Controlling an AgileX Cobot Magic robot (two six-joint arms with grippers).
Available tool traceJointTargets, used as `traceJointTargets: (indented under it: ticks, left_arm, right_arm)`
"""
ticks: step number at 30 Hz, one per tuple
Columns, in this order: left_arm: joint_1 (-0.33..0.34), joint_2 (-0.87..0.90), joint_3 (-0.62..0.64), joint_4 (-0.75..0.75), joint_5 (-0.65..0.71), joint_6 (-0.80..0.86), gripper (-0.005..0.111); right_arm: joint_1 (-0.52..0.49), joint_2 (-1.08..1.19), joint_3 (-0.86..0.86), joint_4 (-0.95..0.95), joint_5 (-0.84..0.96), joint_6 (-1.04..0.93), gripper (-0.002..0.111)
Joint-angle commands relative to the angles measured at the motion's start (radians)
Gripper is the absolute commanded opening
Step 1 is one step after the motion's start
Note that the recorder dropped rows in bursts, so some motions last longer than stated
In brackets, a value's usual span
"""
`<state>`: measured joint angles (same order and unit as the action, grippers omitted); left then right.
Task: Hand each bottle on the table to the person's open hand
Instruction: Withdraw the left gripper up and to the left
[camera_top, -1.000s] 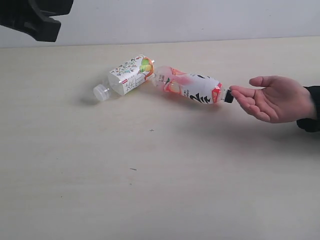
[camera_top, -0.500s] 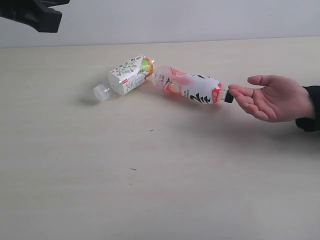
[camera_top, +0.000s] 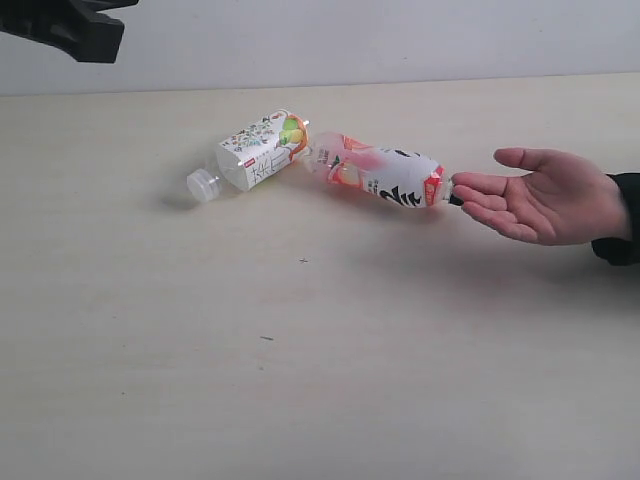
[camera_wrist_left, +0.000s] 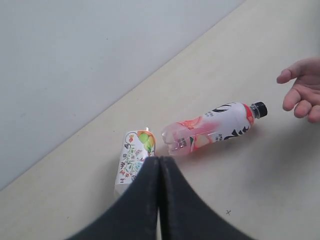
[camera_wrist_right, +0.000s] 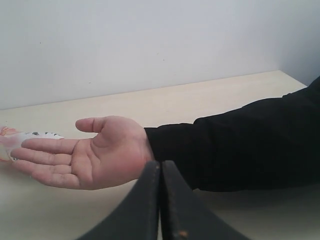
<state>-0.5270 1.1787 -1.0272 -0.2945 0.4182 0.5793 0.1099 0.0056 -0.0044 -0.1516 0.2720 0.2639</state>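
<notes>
Two bottles lie on their sides on the table. The white patterned one has a clear cap at its left end. Its orange end meets the base of the pink-peach bottle. That bottle's black cap touches the fingertips of the person's open hand, palm up at the right. My left gripper is shut and empty, high above the bottles; its arm shows at the top left. My right gripper is shut and empty, well short of the hand.
A dark sleeve covers the person's forearm at the right edge. A pale wall runs behind the table's far edge. Tiny dark specks mark the tabletop in front of the bottles.
The person's hand has shifted slightly left, so its fingertips now cover most of the pink-peach bottle's black cap. The left arm rose a little at the top left. The bottles have not moved.
</notes>
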Motion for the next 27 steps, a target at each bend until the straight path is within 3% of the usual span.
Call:
traceJointTargets:
  ticks: [1, 13, 20, 27]
  left_arm:
    - [0.005, 0.002, 0.003, -0.009, -0.025, 0.003, 0.0]
    - [0.005, 0.122, -0.012, -0.007, -0.126, 0.003, 0.0]
    - [0.057, 0.35, -0.299, 0.034, 0.236, -0.1, 0.0]
    - [0.065, 0.655, -0.638, 0.156, 0.589, -0.22, 0.0]
  right_arm:
    - [-0.005, -0.006, 0.004, -0.004, -0.008, 0.0, 0.0]
    - [-0.005, -0.006, 0.004, -0.004, -0.008, 0.0, 0.0]
    - [-0.005, -0.006, 0.004, -0.004, -0.008, 0.0, 0.0]
    - [-0.005, -0.006, 0.004, -0.004, -0.008, 0.0, 0.0]
